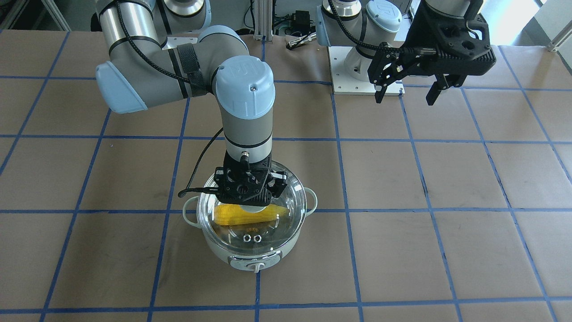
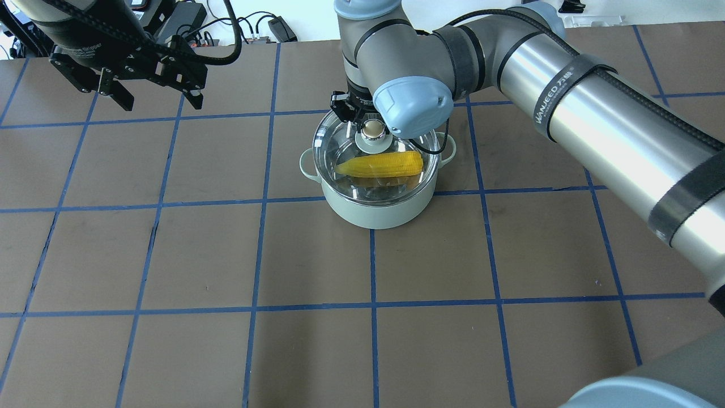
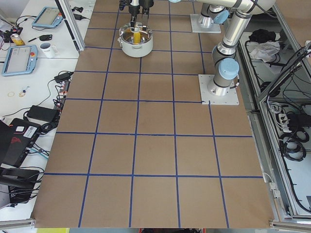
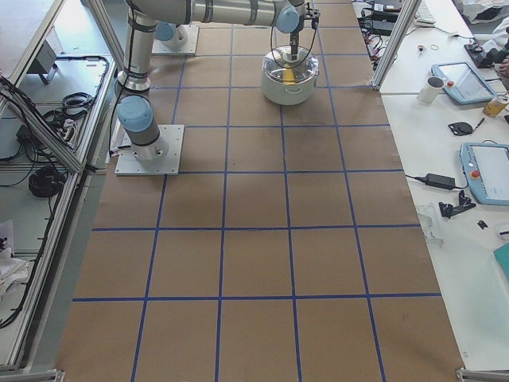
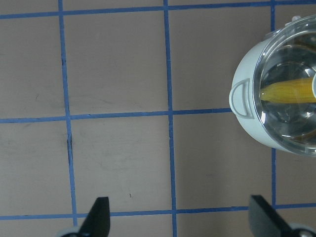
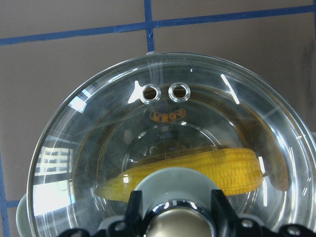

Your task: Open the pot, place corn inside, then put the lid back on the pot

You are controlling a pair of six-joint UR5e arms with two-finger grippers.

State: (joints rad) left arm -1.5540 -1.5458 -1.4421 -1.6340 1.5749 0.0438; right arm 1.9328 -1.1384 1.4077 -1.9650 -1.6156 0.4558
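The mint-green pot (image 1: 223, 258) stands on the table with the clear glass lid (image 1: 277, 230) seated on it. The yellow corn (image 1: 232, 215) lies inside and shows through the glass, as in the right wrist view (image 6: 222, 168). My right gripper (image 6: 175, 217) reaches straight down over the lid, with its fingers (image 6: 134, 207) against both sides of the beige-gold knob (image 2: 372, 129). My left gripper (image 1: 404, 91) is open and empty, raised far off to the pot's side near the robot's base. In the left wrist view the pot (image 5: 243, 94) sits at the right edge.
The table is brown paper with a blue tape grid (image 2: 260, 204). The left arm's white base plate (image 1: 353, 74) lies at the robot's side of the table. Benches with tablets and cables (image 3: 29, 53) flank the table in the side views.
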